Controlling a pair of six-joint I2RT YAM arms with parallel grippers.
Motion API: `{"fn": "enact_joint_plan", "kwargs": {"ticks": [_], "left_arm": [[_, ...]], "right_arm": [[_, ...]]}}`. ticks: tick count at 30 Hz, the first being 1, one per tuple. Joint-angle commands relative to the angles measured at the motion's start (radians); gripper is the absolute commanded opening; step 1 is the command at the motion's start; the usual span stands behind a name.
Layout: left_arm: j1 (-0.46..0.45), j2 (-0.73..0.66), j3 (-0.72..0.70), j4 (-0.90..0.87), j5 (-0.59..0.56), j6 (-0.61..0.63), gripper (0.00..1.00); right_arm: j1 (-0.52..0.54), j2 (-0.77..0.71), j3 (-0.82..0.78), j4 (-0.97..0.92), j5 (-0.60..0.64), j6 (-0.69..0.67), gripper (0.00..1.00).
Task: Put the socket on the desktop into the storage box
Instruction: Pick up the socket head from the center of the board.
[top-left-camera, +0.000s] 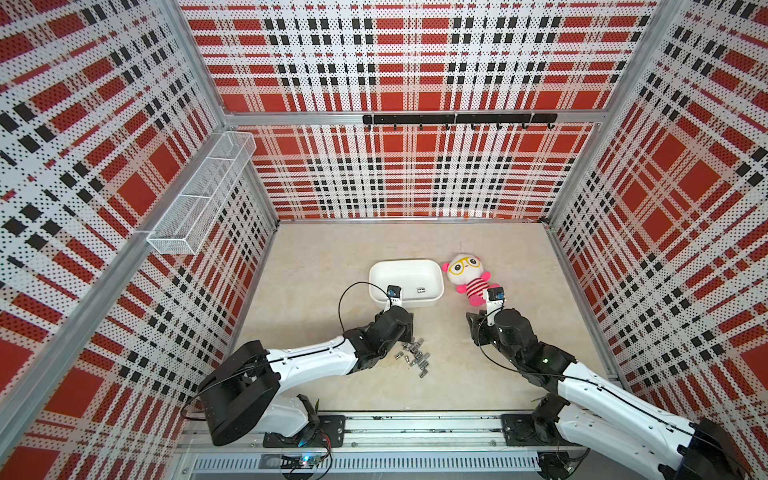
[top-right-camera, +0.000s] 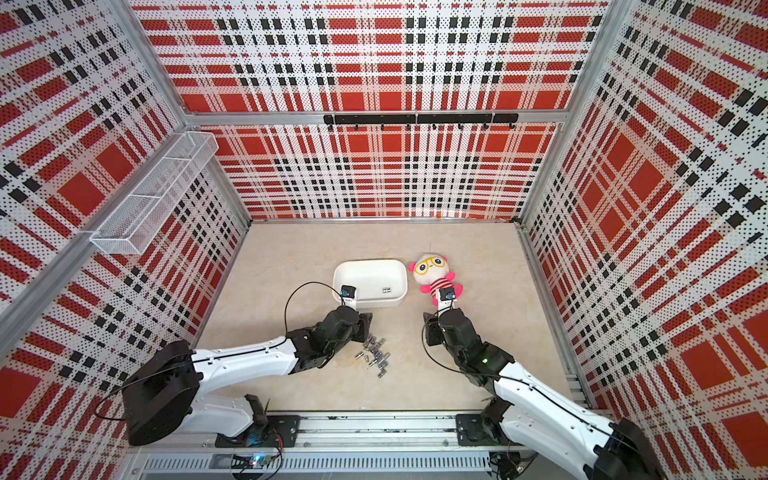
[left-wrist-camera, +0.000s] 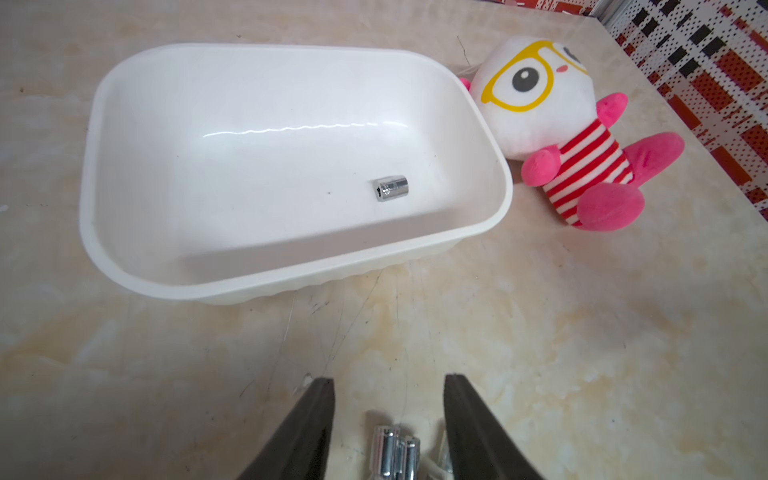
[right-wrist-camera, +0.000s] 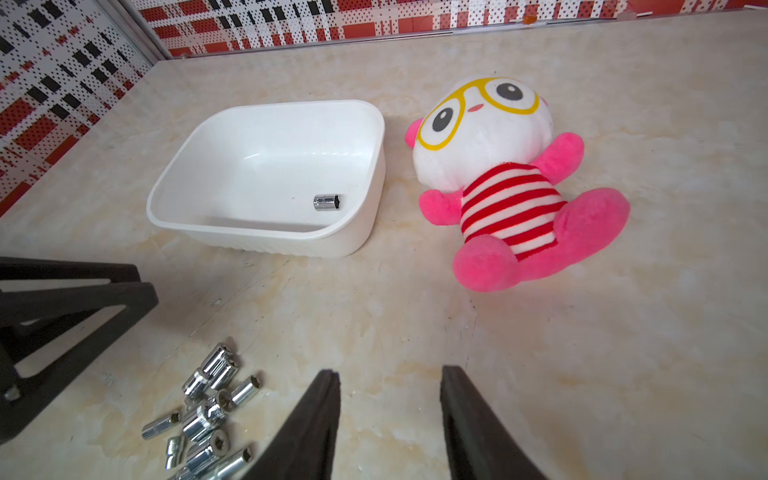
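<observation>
The storage box (top-left-camera: 399, 276) (top-right-camera: 365, 276) is a white shallow tub at mid-table, with one chrome socket (left-wrist-camera: 390, 188) (right-wrist-camera: 327, 202) lying on its floor. Several more sockets (top-left-camera: 415, 357) (top-right-camera: 376, 356) (right-wrist-camera: 208, 415) lie in a loose pile on the desktop in front of the box. My left gripper (left-wrist-camera: 388, 380) is open and raised above the pile's far edge, not touching any sockets. My right gripper (right-wrist-camera: 388, 372) is open over bare desktop to the right of the pile, nothing between its fingers.
A pink and white plush doll (top-left-camera: 467, 276) (right-wrist-camera: 490, 145) lies right of the box, almost touching it. A white wire-mesh basket (top-left-camera: 199, 199) hangs on the left wall and a black hook rail (top-left-camera: 457, 119) on the back wall.
</observation>
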Motion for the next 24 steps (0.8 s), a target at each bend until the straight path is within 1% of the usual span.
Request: {"fn": "enact_joint_plan", "kwargs": {"ticks": [1, 4, 7, 8, 9, 10, 11, 15, 19, 24], "left_arm": [[0.004, 0.036, 0.012, -0.022, 0.051, -0.002, 0.47], [0.011, 0.065, 0.009, -0.023, 0.057, -0.012, 0.45], [0.027, 0.084, -0.015, -0.013, 0.056, -0.027, 0.39], [0.033, 0.089, -0.017, -0.01, 0.056, -0.028, 0.35], [0.04, 0.093, -0.014, -0.009, 0.06, -0.027, 0.34], [0.043, 0.097, -0.013, -0.009, 0.068, -0.025, 0.3], [0.044, 0.099, -0.012, -0.01, 0.074, -0.022, 0.29], [0.033, 0.104, -0.005, -0.013, 0.076, 0.001, 0.28], [0.026, 0.099, -0.004, -0.018, 0.062, 0.016, 0.3], [0.024, 0.118, -0.012, -0.026, 0.053, 0.008, 0.31]], "right_arm": [[0.002, 0.018, 0.004, 0.043, 0.021, 0.034, 0.45], [0.002, 0.041, -0.004, 0.058, 0.034, 0.034, 0.45], [0.002, 0.072, 0.008, 0.049, 0.043, 0.034, 0.44], [0.002, 0.079, 0.01, 0.049, 0.045, 0.032, 0.44], [0.002, 0.087, 0.01, 0.052, 0.045, 0.029, 0.44], [0.002, 0.093, 0.011, 0.05, 0.049, 0.031, 0.44], [0.002, 0.095, 0.015, 0.046, 0.051, 0.03, 0.44], [0.002, 0.085, 0.01, 0.041, 0.058, 0.032, 0.44], [0.002, 0.06, 0.008, 0.029, 0.062, 0.033, 0.44], [0.002, 0.028, -0.005, 0.027, 0.072, 0.036, 0.45]]}}
